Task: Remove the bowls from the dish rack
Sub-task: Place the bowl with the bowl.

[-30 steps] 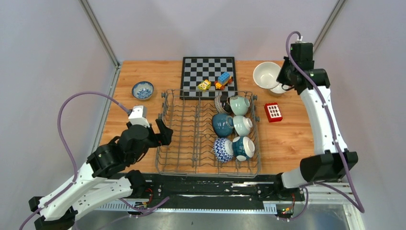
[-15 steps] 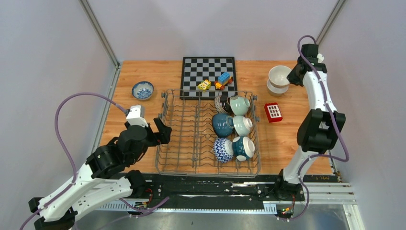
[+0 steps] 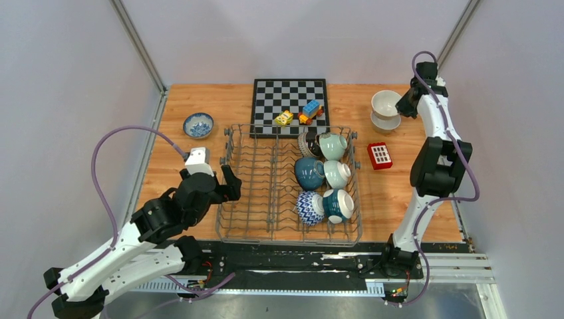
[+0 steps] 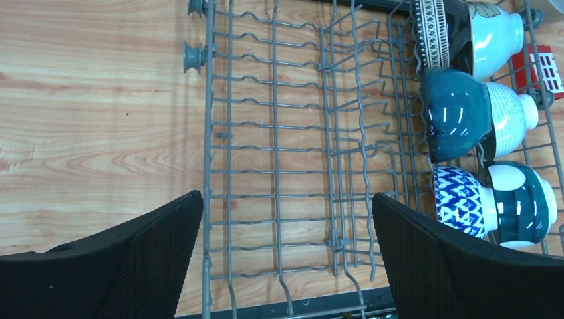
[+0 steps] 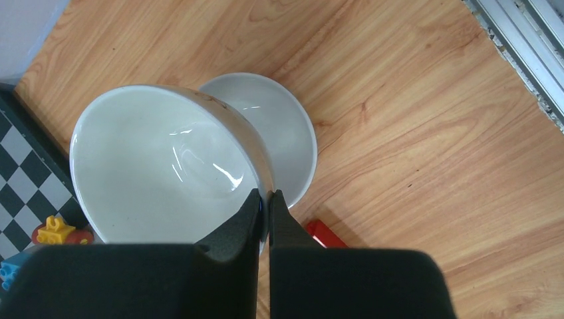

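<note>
The grey wire dish rack (image 3: 266,193) sits mid-table, with several bowls (image 3: 309,173) on edge in its right half. The cream bowl (image 5: 153,166) is pinched by its rim in my right gripper (image 5: 267,196), which is shut on it. It hangs tilted just above a second cream bowl (image 5: 286,133) at the back right (image 3: 386,122). My left gripper (image 4: 287,199) is open and holds nothing. It hovers over the rack's bare left tines (image 4: 279,126), with the bowls (image 4: 459,113) to its right. A blue-and-white bowl (image 3: 198,124) stands on the table at the far left.
A chessboard (image 3: 290,100) with small toy blocks (image 3: 310,109) lies behind the rack. A red block (image 3: 380,155) sits right of the rack. The metal rail at the table's right edge (image 5: 525,40) runs close to the cream bowls.
My right arm has carried the cream bowl rightward and down over the other cream bowl. My left gripper has edged a little toward the rack, still open.
</note>
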Controlling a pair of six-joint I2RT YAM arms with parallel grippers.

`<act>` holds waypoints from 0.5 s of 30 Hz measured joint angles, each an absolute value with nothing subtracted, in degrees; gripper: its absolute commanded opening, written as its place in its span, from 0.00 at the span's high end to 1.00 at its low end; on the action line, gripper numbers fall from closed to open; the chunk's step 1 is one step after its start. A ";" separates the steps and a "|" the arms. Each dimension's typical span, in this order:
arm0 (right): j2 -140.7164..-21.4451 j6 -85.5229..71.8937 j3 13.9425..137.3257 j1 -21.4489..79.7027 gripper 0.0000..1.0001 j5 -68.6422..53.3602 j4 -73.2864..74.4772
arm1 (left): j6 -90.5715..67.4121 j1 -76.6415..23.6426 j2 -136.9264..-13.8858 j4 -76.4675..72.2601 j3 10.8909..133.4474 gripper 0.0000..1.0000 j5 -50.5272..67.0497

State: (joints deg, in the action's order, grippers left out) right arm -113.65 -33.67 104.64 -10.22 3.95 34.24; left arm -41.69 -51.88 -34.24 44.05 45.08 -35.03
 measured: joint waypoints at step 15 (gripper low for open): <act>-114.85 -33.15 103.04 -11.16 1.00 2.28 33.91 | -42.46 -51.88 -34.76 43.77 44.56 0.01 -34.06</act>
